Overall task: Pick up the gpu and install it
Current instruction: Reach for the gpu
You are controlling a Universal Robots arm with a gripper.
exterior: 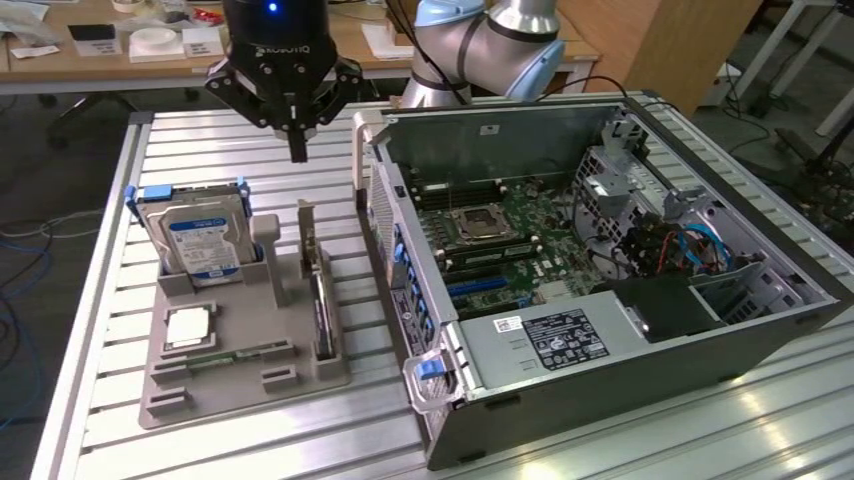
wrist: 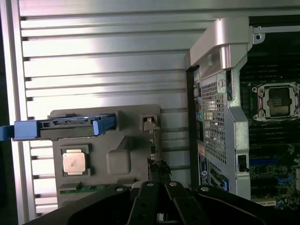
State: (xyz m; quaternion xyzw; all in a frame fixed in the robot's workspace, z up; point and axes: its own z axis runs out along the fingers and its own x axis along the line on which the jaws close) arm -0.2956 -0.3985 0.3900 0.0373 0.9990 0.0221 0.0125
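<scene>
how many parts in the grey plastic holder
4: silver blue-labelled hard drive upright, square silver processor chip flat, narrow green memory stick beside it, thin dark gpu on edge nearest the open case.

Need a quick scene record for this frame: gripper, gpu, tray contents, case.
gripper: hovers above the tray, jaws shut, holding nothing
gpu: upright on edge in its tray slot, below the gripper, not touched
tray: grey holder on the slatted table, beside the case
hard drive: standing in the tray, blue-white label
cpu: lying flat on the tray
case: side open, motherboard exposed
task state: gpu not yet picked up
</scene>
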